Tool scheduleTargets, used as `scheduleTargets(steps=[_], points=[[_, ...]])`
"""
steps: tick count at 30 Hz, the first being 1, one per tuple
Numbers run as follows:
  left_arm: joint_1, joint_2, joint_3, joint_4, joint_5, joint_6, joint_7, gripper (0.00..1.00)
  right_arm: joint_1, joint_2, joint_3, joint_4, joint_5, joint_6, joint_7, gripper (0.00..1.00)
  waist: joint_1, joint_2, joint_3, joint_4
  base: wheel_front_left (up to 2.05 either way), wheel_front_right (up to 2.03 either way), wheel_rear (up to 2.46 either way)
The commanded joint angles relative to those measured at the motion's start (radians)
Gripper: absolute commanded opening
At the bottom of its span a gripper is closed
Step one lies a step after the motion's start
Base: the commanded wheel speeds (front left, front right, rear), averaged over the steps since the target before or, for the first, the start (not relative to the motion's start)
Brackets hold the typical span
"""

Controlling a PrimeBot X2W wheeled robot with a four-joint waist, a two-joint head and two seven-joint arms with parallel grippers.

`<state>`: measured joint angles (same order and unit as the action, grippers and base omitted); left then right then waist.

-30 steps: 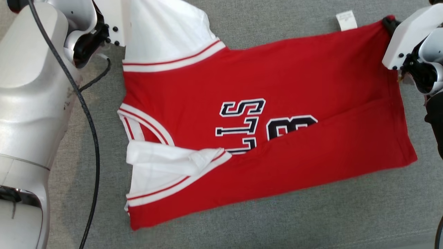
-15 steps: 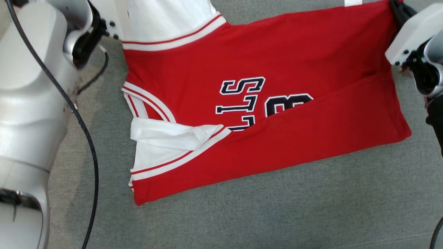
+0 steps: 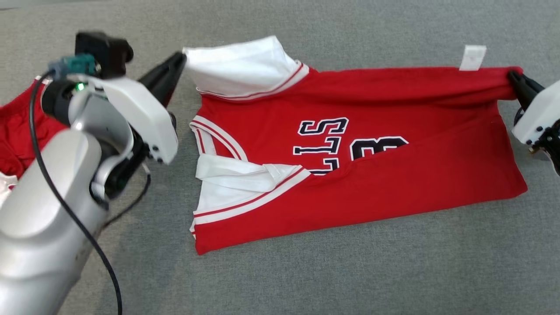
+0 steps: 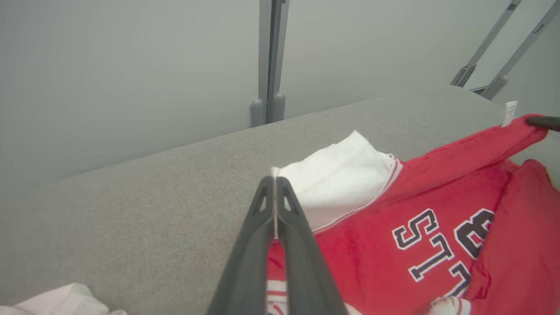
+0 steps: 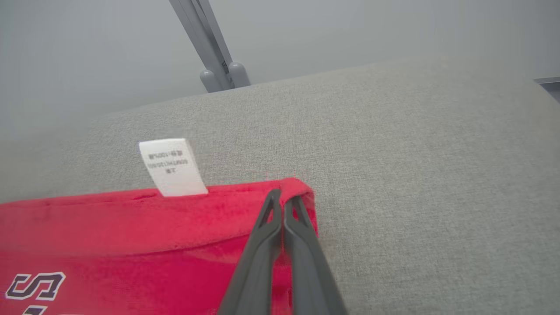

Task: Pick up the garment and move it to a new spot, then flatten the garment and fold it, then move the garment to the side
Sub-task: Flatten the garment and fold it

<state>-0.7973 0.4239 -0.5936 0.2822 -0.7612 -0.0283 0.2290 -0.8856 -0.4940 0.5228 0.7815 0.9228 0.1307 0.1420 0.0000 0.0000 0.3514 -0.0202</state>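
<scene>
- Grey upholstered surface [image 3: 350,271] lies bare nearest the robot, which I judge leaves room for a fold to land.
- Across the middle lies the garment [image 3: 393,192], a red jersey, its near long edge already folded over part of the lettering.
- At its far edge the left gripper [image 3: 181,59] has its fingers pressed together on the white sleeve [image 3: 240,70]. The right gripper [image 3: 512,76] is clamped on the hem corner beside the care label [image 3: 471,57]. Together they hold that edge raised and taut, probably so it can be drawn over evenly.
- Beyond stand a plain wall [image 4: 131,65] and a metal post [image 4: 269,61].
</scene>
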Motion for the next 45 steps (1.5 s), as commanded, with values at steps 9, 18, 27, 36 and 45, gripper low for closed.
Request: scheduleTargets(steps=[9,18,27,36,45], points=[[0.247,0.077,0.014,-0.339,-0.033,0.142,0.037,0.00,0.113,-0.086,0.036,-0.076,0.068,0.000,0.000,0.00,0.0000,0.0000,-0.032,0.023,0.00,0.00,0.00],[0.470,0.125,0.004,-0.571,-0.043,0.250,0.037,0.00,0.201,-0.121,0.050,-0.093,0.107,0.000,-0.002,0.00,0.0000,0.0000,-0.043,0.036,0.00,0.00,0.00],[0.562,0.084,-0.038,-0.513,-0.046,0.257,-0.015,0.00,0.221,-0.101,0.063,-0.052,0.089,0.000,-0.028,0.00,0.0000,0.0000,-0.032,0.033,0.00,0.00,0.00],[0.573,0.023,-0.063,-0.384,-0.040,0.253,-0.070,0.49,0.206,-0.062,0.062,0.024,0.087,0.000,-0.088,1.00,0.0000,0.0000,-0.051,0.031,0.00,0.00,0.00],[0.621,-0.020,0.009,-0.331,-0.018,0.341,-0.216,1.00,0.215,-0.061,0.082,0.048,0.011,0.000,-0.255,1.00,0.0000,0.0000,-0.109,0.018,0.00,0.00,0.00]])
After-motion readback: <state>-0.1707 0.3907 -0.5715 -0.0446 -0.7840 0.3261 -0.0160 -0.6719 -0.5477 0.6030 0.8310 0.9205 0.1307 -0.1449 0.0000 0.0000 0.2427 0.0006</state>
